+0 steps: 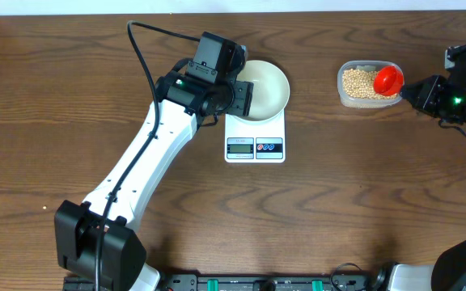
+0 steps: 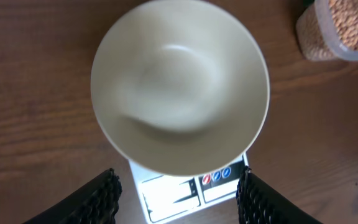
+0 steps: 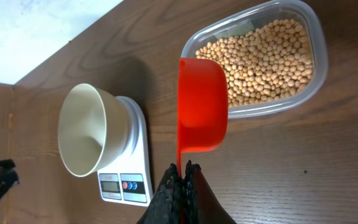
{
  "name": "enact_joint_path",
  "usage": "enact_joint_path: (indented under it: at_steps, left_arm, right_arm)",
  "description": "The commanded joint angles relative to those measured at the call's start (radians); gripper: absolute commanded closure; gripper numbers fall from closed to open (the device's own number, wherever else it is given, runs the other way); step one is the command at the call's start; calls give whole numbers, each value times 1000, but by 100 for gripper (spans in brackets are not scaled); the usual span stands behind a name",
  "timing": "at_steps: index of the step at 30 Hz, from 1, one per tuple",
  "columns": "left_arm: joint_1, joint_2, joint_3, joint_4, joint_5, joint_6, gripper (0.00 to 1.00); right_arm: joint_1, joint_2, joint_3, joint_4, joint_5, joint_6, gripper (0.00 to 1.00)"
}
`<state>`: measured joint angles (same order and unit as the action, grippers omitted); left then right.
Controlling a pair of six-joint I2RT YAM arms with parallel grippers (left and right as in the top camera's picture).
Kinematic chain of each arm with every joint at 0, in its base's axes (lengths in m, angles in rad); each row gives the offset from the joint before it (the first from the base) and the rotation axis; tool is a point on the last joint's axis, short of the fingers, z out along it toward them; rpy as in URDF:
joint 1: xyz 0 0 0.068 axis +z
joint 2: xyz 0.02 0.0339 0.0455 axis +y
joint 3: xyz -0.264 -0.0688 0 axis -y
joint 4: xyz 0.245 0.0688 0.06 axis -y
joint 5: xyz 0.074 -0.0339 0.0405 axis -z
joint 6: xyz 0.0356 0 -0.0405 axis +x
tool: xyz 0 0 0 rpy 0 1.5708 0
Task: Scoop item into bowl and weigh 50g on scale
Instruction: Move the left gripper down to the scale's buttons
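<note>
The empty white bowl (image 1: pixel 263 87) stands on the white scale (image 1: pixel 255 147); both also show in the left wrist view, the bowl (image 2: pixel 179 81) and the scale (image 2: pixel 185 190), and in the right wrist view, the bowl (image 3: pixel 89 127) and the scale (image 3: pixel 126 183). My left gripper (image 2: pixel 178 196) is open and empty, just left of the bowl (image 1: pixel 245 97). The tan beans (image 1: pixel 362 82) fill a clear tub (image 3: pixel 316 68). My right gripper (image 3: pixel 182 177) is shut on the handle of a red scoop (image 3: pixel 202 106), held on its side over the tub's near rim (image 1: pixel 388 79).
The clear tub (image 1: pixel 345 93) sits at the back right of the brown wooden table (image 1: pixel 362 194). The table's back edge meets a white wall (image 3: pixel 36 25). The left arm (image 1: pixel 136 170) stretches across the left half of the table.
</note>
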<state>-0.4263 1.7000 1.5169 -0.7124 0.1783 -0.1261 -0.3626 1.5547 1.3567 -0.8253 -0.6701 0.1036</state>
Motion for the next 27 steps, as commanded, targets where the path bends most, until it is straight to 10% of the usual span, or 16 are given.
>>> enact_joint_path:
  at_steps: [1,14,27]
  left_arm:
    - [1,-24,6,25,6,-14,38]
    - [-110,-24,5,-94,-7,-89,40]
    - [-207,-24,-96,-98,-90,-198,69]
  right_arm:
    - [2,-14,12,-1,40,-33,99]
    - [2,-14,12,3,52,-31,99]
    - [2,-14,12,4,89,-29,99]
